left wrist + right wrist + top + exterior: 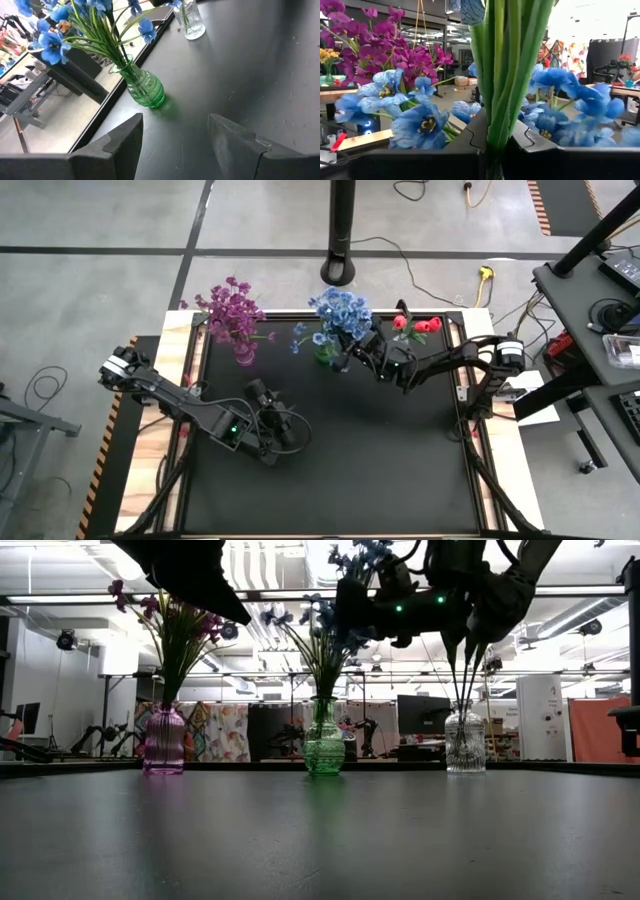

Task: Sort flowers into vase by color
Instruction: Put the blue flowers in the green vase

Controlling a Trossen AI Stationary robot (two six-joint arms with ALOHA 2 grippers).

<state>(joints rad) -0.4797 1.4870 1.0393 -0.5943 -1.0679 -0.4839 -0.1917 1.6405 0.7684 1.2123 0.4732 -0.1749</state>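
Note:
Three vases stand in a row along the table's far edge. A pink-purple vase point(245, 354) holds purple-magenta flowers point(232, 308). A green vase point(327, 355) point(324, 748) holds blue flowers point(341, 310). A clear vase point(465, 745) holds red buds point(417, 326). My right gripper point(495, 145) reaches in from the right, just above the green vase, and is shut on the blue flowers' stems. My left gripper point(175, 142) is open and hovers over the middle of the table, facing the green vase point(145, 90) and holding nothing. My right gripper pinches the bundle of several green stems point(499, 107) of the blue flowers between its two fingers, below the blooms. The fingers come roughly level from the table's right side and lie across the stems. The stems stand upright, their lower ends in the green vase's neck point(324, 700).
The near half of the black table top point(380, 470) holds no objects. A dark post point(342, 230) stands beyond the far edge. Cables and a side bench point(600, 330) lie to the right of the table.

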